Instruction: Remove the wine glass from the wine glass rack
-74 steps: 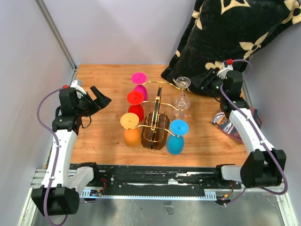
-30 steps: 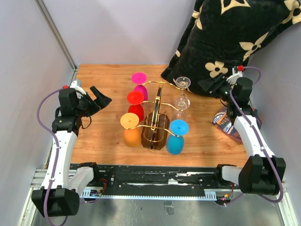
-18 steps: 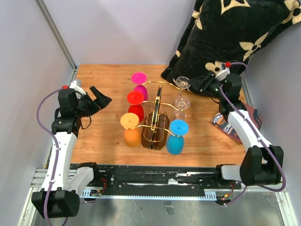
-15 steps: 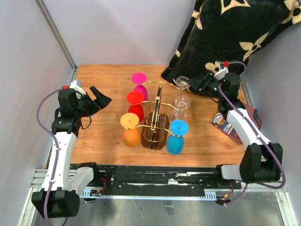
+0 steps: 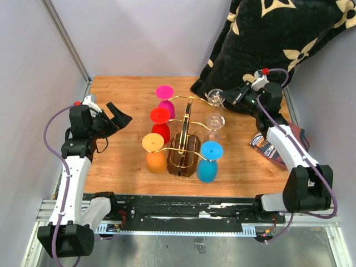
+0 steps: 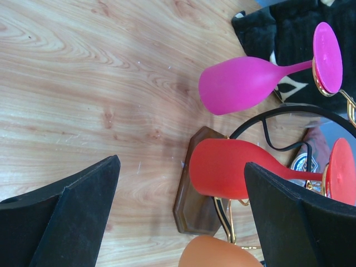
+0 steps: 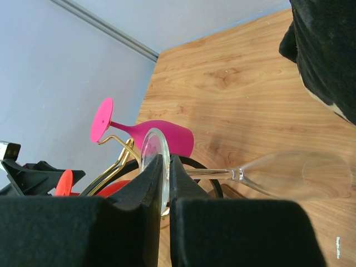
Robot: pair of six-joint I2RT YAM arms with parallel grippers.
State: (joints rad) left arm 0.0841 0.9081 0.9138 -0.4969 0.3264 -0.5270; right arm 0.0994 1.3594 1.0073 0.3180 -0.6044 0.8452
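Wood-grain surface [image 5: 119, 92] carrying, from largest to smallest: a soft black cushion [image 5: 267, 44] printed with cream flowers, lying directly behind the right end effector [image 5: 232, 97]; the wine glass rack [image 5: 184, 157], made of curled gold wire on a dark brown block base, ahead of that end effector's fingertips; four opaque goblets (magenta [image 5: 165, 104], red [image 5: 161, 127], orange [image 5: 156, 159], blue [image 5: 207, 168]) hung bowl-down from the scrolls; and two wine glasses [image 5: 216, 120], clear and thin-stemmed. The right arm reaches forward, its wrist turned toward the rack. Its flat black fingers [image 7: 139, 222] are closed on one wine glass's disc foot, the bowl hanging below and beyond them. Whether the stem rests in the adjacent scroll cannot be told. The left arm stands bent and raised. The left end effector [image 5: 120, 113] is spread wide, grips nothing and faces the rack from well apart.
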